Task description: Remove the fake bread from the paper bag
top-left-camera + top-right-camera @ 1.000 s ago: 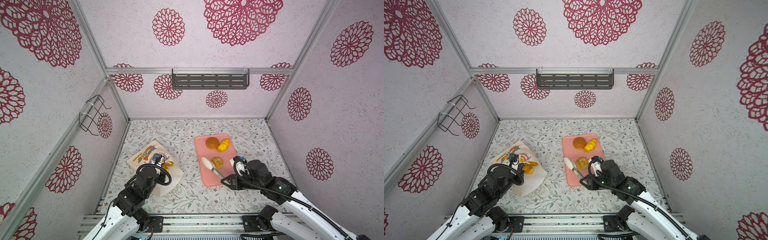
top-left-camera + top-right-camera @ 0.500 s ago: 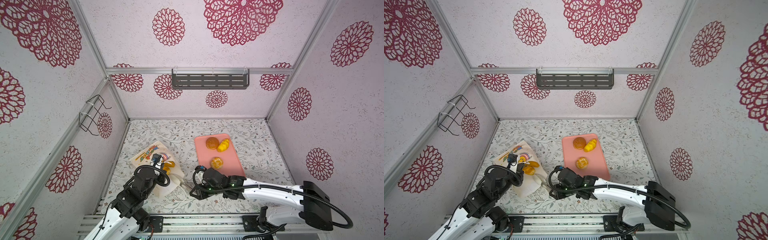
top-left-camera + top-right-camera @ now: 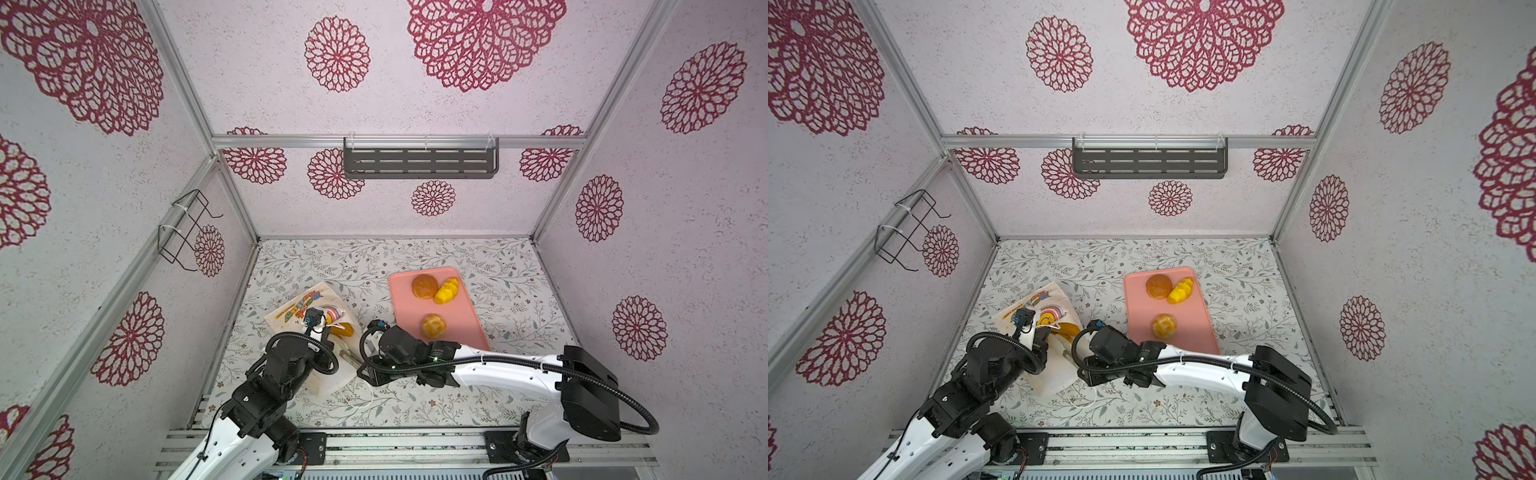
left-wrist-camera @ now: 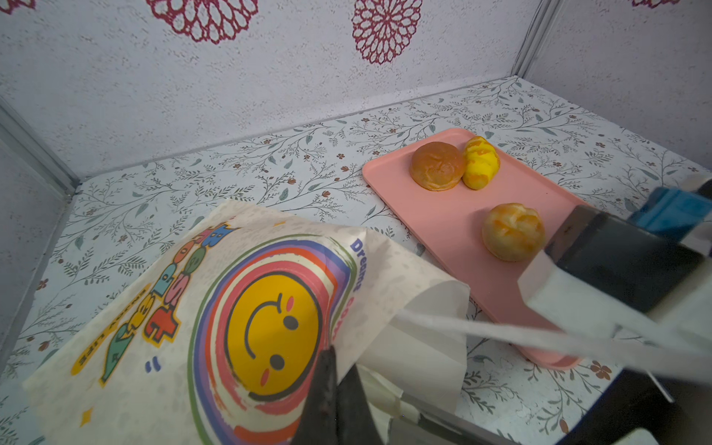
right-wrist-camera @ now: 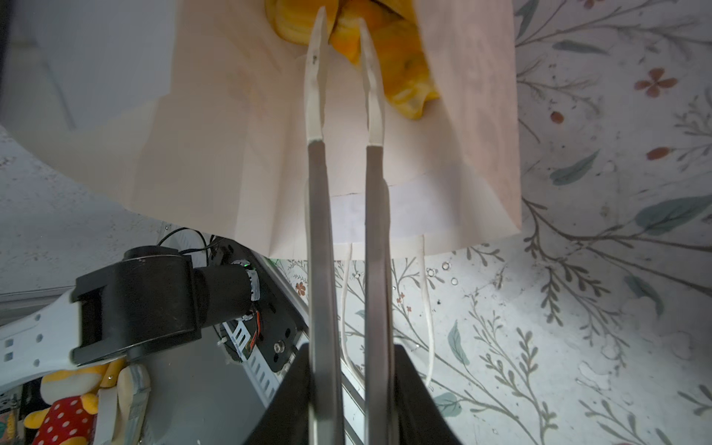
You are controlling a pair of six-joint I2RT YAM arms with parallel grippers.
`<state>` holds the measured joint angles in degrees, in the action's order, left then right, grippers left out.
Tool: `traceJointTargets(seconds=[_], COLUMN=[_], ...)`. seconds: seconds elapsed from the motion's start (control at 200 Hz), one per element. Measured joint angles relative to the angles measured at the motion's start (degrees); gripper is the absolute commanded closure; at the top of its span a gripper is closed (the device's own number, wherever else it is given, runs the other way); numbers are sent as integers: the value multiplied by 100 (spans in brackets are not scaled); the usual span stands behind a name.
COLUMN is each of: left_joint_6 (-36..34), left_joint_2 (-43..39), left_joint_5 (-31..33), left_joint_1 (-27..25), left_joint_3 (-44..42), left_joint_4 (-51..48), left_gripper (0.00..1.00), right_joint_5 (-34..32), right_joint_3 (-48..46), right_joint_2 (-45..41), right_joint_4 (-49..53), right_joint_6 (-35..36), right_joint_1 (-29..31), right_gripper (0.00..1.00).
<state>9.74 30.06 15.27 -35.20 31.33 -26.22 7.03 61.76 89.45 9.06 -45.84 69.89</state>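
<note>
The paper bag [image 3: 297,309] [image 3: 1034,303] lies tilted at the left, smiley print up [image 4: 269,331]. My left gripper [image 4: 334,368] is shut on the bag's upper mouth edge and holds it raised. My right gripper [image 5: 350,356] [image 3: 365,363], part open, holds metal tongs [image 5: 319,215] that reach into the bag's mouth. The tongs' white tips [image 5: 316,50] stand slightly apart at orange and yellow fake bread [image 5: 400,73] [image 3: 345,330] inside. Two round buns [image 3: 424,286] [image 3: 433,325] and a yellow roll [image 3: 446,291] lie on the pink tray [image 3: 461,332].
The bag's white cord handles [image 3: 361,399] [image 5: 427,308] trail on the floral floor by the front rail [image 3: 374,440]. A grey shelf [image 3: 419,163] hangs on the back wall, a wire rack [image 3: 185,228] on the left wall. The left arm's joint [image 5: 146,300] sits close beside the tongs.
My right arm has swung left from the pink tray to the bag's mouth, and the tongs now reach inside. The left gripper still holds the bag, almost unmoved.
</note>
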Motion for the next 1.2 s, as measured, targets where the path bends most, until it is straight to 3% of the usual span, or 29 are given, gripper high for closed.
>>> traceJointTargets(seconds=[0.385, 0.64, 0.956, 1.201], left_joint_6=[39, 39, -190, -455], left_joint_2=[109, 61, -20, 129], left_joint_5=[-44, -63, -501, -730], left_joint_1=[0, 0, 0, 0], left_joint_3=[0, 0, 7, 79], left_joint_4=[37, 37, -33, -201], left_gripper=[100, 100, 100, 100], right_joint_5=[-549, -549, -546, -946], right_joint_3=[546, 564, 63, -1049], right_joint_2=[155, 236, -7, -92], right_joint_4=[1351, 1508, 599, -1045], right_joint_6=[332, 428, 251, -437], right_joint_1=[190, 208, 542, 1097], right_gripper=[68, 68, 68, 68])
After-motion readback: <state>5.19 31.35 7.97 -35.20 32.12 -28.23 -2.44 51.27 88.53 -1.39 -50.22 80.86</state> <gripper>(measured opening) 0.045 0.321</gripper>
